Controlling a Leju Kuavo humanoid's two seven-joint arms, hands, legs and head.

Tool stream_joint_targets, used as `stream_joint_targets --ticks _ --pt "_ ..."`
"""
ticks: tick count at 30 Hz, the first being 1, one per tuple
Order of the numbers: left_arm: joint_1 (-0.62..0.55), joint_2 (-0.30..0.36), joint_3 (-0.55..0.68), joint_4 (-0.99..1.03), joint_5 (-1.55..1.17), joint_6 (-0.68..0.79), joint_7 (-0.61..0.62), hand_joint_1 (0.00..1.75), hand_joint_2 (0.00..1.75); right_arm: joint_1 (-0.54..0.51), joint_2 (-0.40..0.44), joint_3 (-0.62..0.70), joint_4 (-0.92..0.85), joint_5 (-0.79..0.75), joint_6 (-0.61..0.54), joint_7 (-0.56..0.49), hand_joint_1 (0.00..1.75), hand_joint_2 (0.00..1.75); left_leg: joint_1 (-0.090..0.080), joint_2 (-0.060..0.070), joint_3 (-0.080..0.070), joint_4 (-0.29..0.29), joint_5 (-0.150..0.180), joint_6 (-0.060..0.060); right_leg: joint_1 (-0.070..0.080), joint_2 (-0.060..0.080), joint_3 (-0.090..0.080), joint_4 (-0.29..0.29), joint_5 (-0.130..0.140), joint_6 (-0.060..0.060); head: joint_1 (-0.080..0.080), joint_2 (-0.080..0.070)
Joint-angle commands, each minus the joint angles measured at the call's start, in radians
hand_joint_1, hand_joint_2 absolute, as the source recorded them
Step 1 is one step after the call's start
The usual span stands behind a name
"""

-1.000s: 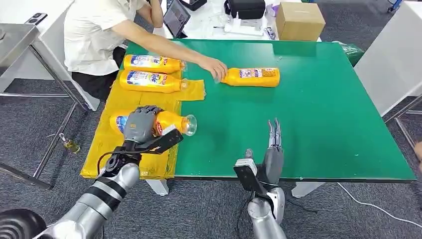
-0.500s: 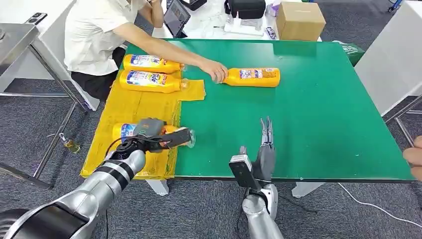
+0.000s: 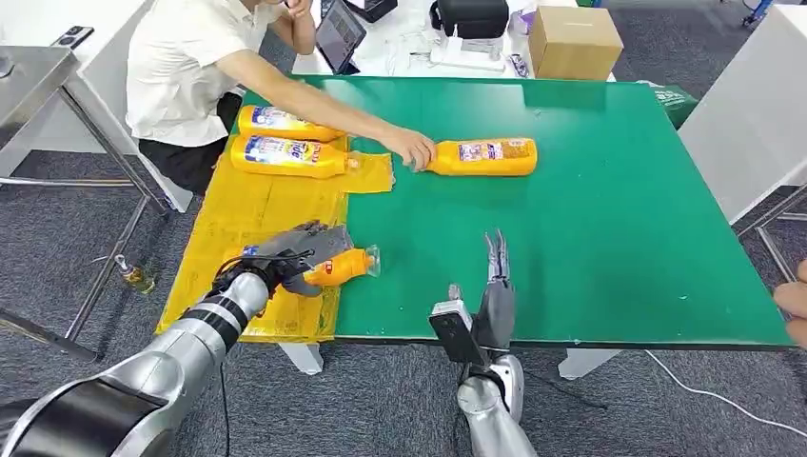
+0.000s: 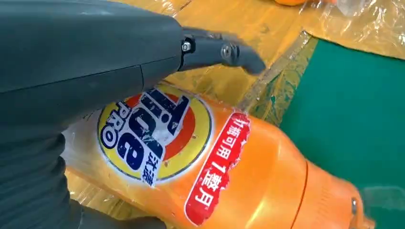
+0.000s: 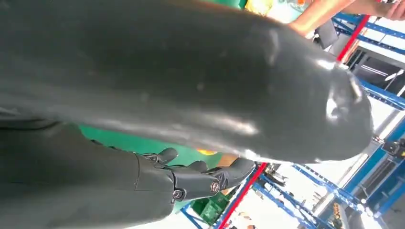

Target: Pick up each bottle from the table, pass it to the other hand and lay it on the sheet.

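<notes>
An orange bottle (image 3: 347, 265) lies at the front of the yellow sheet (image 3: 247, 205), its clear cap past the sheet's edge over the green table (image 3: 619, 209). My left hand (image 3: 303, 250) rests over its body; in the left wrist view a finger (image 4: 219, 50) stretches out clear of the bottle (image 4: 215, 176). Two more bottles (image 3: 285, 152) lie side by side at the sheet's far end. Another bottle (image 3: 487, 157) lies on the table, a person's hand (image 3: 414, 149) on its neck. My right hand (image 3: 495, 290) stands at the table's front edge, fingers straight, holding nothing.
A person in a white shirt (image 3: 186, 67) sits at the table's far left corner, one arm reaching across. A cardboard box (image 3: 574, 38) and dark gear stand behind the table. Another person's hand (image 3: 793, 300) shows at the right edge.
My left hand has lowered the bottle onto the sheet's front and its fingers have come off it. My right hand moved a little to the left. The person pushed the far bottle slightly.
</notes>
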Motion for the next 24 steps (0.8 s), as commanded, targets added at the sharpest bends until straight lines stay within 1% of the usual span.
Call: stream_joint_targets --ticks 1,2,3,4,5,6,7,8,10,11,12,13,14,15,17,18,19,20,22,23,24 --pt "0.003 -0.005 0.052 0.075 0.034 -0.01 -0.024 0.0 1.75 -0.033 -0.031 0.019 0.074 0.0 0.003 -0.002 0.0 0.0 0.0 0.003 0.007 -0.002 -0.002 0.002 0.001 0.002 0.007 -0.002 -0.001 -0.003 0.0 0.0" --pt "0.008 0.001 0.058 0.071 0.045 -0.008 -0.041 0.0 1.75 -0.034 -0.034 0.028 0.085 -0.013 0.003 -0.002 0.0 0.0 0.0 0.002 0.004 -0.001 -0.001 0.001 0.0 0.001 0.004 -0.002 0.0 -0.002 0.0 0.0" --pt "0.012 0.005 0.064 0.065 0.057 0.006 -0.054 0.0 1.75 -0.035 -0.036 0.025 0.085 -0.006 0.003 -0.002 0.0 0.0 0.0 0.003 0.004 -0.001 -0.001 0.001 0.0 0.001 0.004 -0.002 0.0 -0.002 0.0 0.0" --pt "0.013 0.008 0.058 0.061 0.057 0.013 -0.061 0.0 1.75 -0.033 -0.036 0.022 0.078 0.006 0.003 -0.002 0.0 0.0 0.0 0.004 0.008 -0.002 -0.002 0.002 0.001 0.002 0.007 -0.003 -0.001 -0.003 0.0 0.0" --pt "0.014 0.007 0.061 0.058 0.06 0.013 -0.064 0.0 1.75 -0.034 -0.036 0.027 0.082 0.003 0.003 -0.002 0.0 0.0 0.0 0.003 0.005 -0.002 -0.001 0.001 0.0 0.002 0.004 -0.002 0.0 -0.002 0.0 0.0" --pt "0.019 0.008 0.061 0.05 0.075 -0.004 -0.074 0.0 1.75 -0.033 -0.042 0.025 0.072 0.011 0.003 -0.002 0.0 0.0 0.0 0.004 0.007 -0.002 -0.002 0.002 0.001 0.002 0.006 -0.003 0.0 -0.003 0.0 0.0" --pt "0.021 0.008 0.059 0.047 0.081 -0.008 -0.08 0.0 1.75 -0.033 -0.042 0.022 0.072 0.017 0.003 -0.002 0.0 0.0 0.0 0.003 0.004 -0.001 -0.001 0.001 0.0 0.001 0.003 -0.002 0.0 -0.002 0.0 0.0" --pt "0.027 0.006 0.059 0.039 0.089 0.002 -0.089 0.0 1.75 -0.037 -0.044 0.021 0.082 0.007 0.003 -0.002 0.0 0.0 0.0 0.003 0.005 -0.001 -0.001 0.002 0.001 0.002 0.005 -0.002 0.0 -0.002 0.0 0.0" --pt "0.047 0.0 0.034 0.011 0.072 0.071 -0.121 0.0 1.75 -0.032 -0.043 0.006 0.083 0.021 0.003 -0.002 0.0 0.0 0.0 0.003 0.007 -0.002 -0.002 0.002 0.001 0.001 0.006 -0.002 -0.001 -0.003 0.0 0.0" --pt "0.06 -0.006 0.027 -0.007 0.067 0.111 -0.14 0.0 1.75 -0.029 -0.044 0.004 0.083 0.028 0.003 -0.002 0.0 0.0 -0.001 0.002 0.005 -0.002 -0.001 0.002 0.0 0.001 0.004 -0.002 -0.001 -0.002 0.0 0.0" --pt "0.081 -0.014 0.019 -0.039 0.062 0.168 -0.165 0.0 1.75 -0.021 -0.042 -0.006 0.078 0.039 0.003 -0.002 0.0 0.0 0.0 0.002 0.006 -0.002 -0.001 0.002 0.0 0.0 0.006 -0.002 -0.001 -0.002 0.0 0.0" --pt "0.118 -0.025 0.002 -0.094 0.047 0.258 -0.204 0.0 1.75 -0.01 -0.043 -0.01 0.068 0.045 0.003 -0.002 0.0 0.0 0.0 0.001 0.005 -0.002 -0.001 0.002 0.0 0.0 0.005 -0.002 -0.001 -0.002 0.0 0.0" --pt "0.142 -0.029 -0.008 -0.13 0.043 0.296 -0.226 0.0 1.75 -0.003 -0.042 -0.012 0.06 0.047 0.003 -0.002 0.0 0.0 -0.001 0.0 0.004 -0.002 -0.001 0.001 0.0 -0.001 0.004 -0.002 -0.001 -0.001 0.0 0.0" --pt "0.203 -0.036 -0.019 -0.223 0.054 0.364 -0.286 0.0 1.75 0.011 -0.042 -0.013 0.039 0.054 0.003 -0.002 0.0 0.0 -0.001 0.0 0.006 -0.003 -0.001 0.002 0.0 -0.001 0.007 -0.003 -0.002 -0.002 0.0 0.0" --pt "0.313 -0.032 -0.043 -0.403 0.141 0.357 -0.36 0.0 1.75 0.037 -0.039 -0.027 -0.008 0.082 0.003 -0.002 0.0 0.0 -0.001 0.0 0.004 -0.002 -0.001 0.001 -0.001 -0.001 0.004 -0.002 -0.001 -0.001 0.0 0.0" --pt "0.373 -0.026 -0.057 -0.505 0.231 0.329 -0.404 0.0 1.75 0.05 -0.04 -0.035 -0.035 0.111 0.003 -0.002 0.0 0.0 -0.001 0.0 0.007 -0.002 -0.003 0.002 0.0 -0.001 0.007 -0.003 -0.003 -0.002 0.0 0.0" --pt "0.409 -0.017 -0.073 -0.574 0.282 0.326 -0.428 0.0 1.75 0.059 -0.041 -0.043 -0.054 0.132 0.003 -0.002 0.0 0.0 -0.001 0.001 0.005 -0.002 -0.002 0.002 0.0 0.0 0.004 -0.002 -0.002 -0.002 0.0 0.0" --pt "0.434 -0.01 -0.089 -0.624 0.32 0.317 -0.446 0.0 1.75 0.066 -0.047 -0.045 -0.071 0.163 0.003 -0.002 0.0 0.0 -0.001 0.002 0.008 -0.002 -0.004 0.003 0.0 0.0 0.008 -0.003 -0.004 -0.003 0.0 0.0" --pt "0.45 -0.002 -0.094 -0.661 0.345 0.301 -0.444 0.0 1.75 0.069 -0.053 -0.046 -0.079 0.169 0.003 -0.002 0.0 0.0 -0.001 0.002 0.003 -0.001 -0.003 0.001 0.0 0.001 0.002 -0.001 -0.002 -0.002 0.0 0.0" --pt "0.478 0.003 -0.087 -0.723 0.442 0.256 -0.466 0.0 1.75 0.08 -0.051 -0.061 -0.106 0.217 0.003 -0.002 0.0 0.0 -0.001 0.001 0.004 0.0 -0.004 0.001 0.0 0.0 0.003 -0.001 -0.003 -0.003 0.0 0.0" --pt "0.5 0.005 -0.082 -0.771 0.492 0.252 -0.484 0.0 1.75 0.089 -0.055 -0.066 -0.131 0.252 0.003 -0.002 0.0 0.0 -0.001 0.002 0.005 0.0 -0.005 0.002 0.0 0.001 0.004 -0.001 -0.004 -0.003 0.0 0.0"
